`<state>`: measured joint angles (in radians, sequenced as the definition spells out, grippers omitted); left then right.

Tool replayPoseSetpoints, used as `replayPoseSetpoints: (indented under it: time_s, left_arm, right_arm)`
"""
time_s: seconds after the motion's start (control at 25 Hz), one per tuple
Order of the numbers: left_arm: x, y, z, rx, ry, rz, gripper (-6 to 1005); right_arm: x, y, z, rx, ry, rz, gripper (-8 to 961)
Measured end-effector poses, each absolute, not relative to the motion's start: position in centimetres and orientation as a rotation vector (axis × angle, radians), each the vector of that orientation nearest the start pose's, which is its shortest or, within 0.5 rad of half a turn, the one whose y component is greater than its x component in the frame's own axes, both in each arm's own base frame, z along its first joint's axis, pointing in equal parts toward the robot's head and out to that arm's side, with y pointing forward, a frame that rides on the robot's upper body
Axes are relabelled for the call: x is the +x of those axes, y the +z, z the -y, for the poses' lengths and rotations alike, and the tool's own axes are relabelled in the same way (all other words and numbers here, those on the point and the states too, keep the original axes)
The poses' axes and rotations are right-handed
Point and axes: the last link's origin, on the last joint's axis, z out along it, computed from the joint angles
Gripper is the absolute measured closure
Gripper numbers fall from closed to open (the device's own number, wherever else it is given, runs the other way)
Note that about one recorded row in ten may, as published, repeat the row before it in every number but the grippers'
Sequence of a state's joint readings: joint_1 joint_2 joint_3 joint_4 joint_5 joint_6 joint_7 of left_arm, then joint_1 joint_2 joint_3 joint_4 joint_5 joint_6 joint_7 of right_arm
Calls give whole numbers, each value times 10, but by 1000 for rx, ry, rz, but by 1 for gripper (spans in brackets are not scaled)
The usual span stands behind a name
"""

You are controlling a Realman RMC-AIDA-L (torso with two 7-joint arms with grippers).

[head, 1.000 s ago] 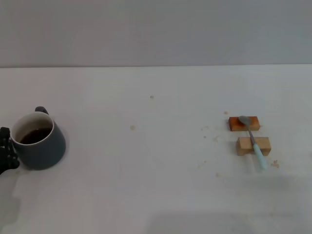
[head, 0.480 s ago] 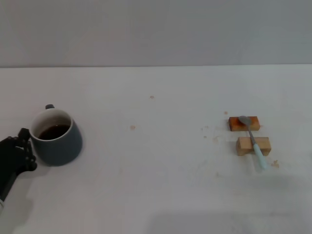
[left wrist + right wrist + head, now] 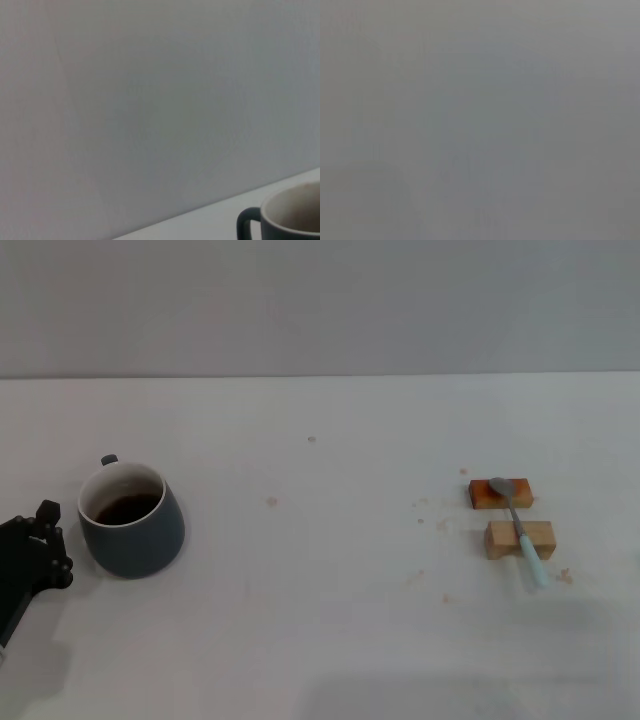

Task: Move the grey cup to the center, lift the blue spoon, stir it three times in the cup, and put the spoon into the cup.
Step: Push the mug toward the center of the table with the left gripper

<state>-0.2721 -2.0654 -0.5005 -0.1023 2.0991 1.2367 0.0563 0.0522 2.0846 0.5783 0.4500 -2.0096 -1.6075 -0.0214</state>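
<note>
The squat dark blue-grey ceramic mug, white inside and holding dark brown liquid, stands on the left part of the white bench, well away from the centre. The left gripper is at the bench's left edge, just beside the mug and seemingly not touching it; whether its jaws are apart or together I cannot tell. The right gripper is not in view. To do this step well, I think the push should be low on the mug wall and slow, so the liquid does not spill and the mug does not tip. The small spoon with grey metal bowl and pale blue handle lies far right across a reddish wooden block and a pale wooden block
</note>
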Motion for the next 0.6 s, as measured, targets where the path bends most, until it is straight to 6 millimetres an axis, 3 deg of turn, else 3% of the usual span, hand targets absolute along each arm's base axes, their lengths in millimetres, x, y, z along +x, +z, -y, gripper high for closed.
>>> replayPoseSetpoints:
  time_s: [0.24,0.6]
  left_arm:
    - [-373,-26,-272,-1749,-348,365,1001]
    - [-358,-40,-273,-1812,-398,341,1001]
  right_arm:
    - [326,-6,-205,-1262,873,-474,201]
    - [326,-6,-205,-1262,872,-474,202]
